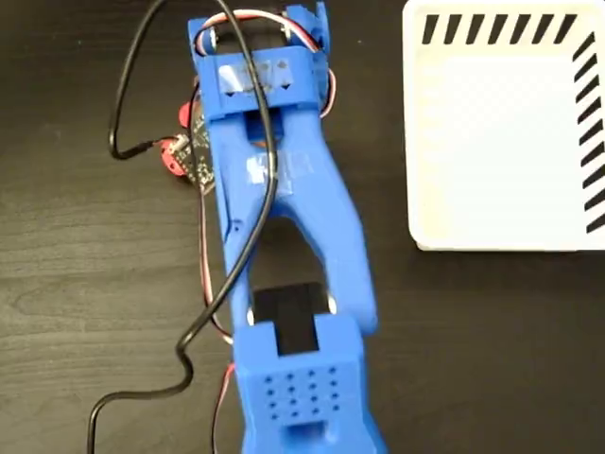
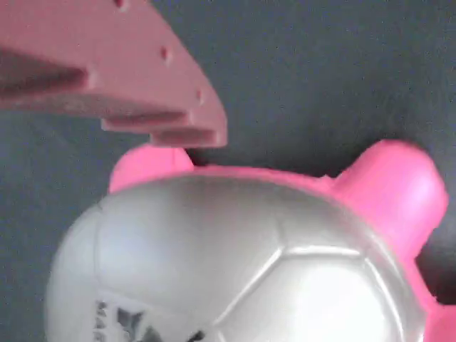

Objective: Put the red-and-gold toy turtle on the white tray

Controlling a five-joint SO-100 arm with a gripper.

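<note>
Fixed view: white tray (image 1: 506,132) holds nothing; turtle (image 1: 189,142) not visible; gripper (image 2: 178,121) state unclear.

In the fixed view the light is even and comes from above. The white tray (image 1: 501,142) is so bright that its floor is washed out and shows almost no detail, while the dark tabletop (image 1: 85,284) stays dim, with only faint wood grain. Shadows are soft and weak. The picture is a little soft overall. In the wrist view everything is very close and blurred. The turtle's shell (image 2: 235,263) looks pale silver with broad glare, and the colours seem shifted toward pink.
</note>
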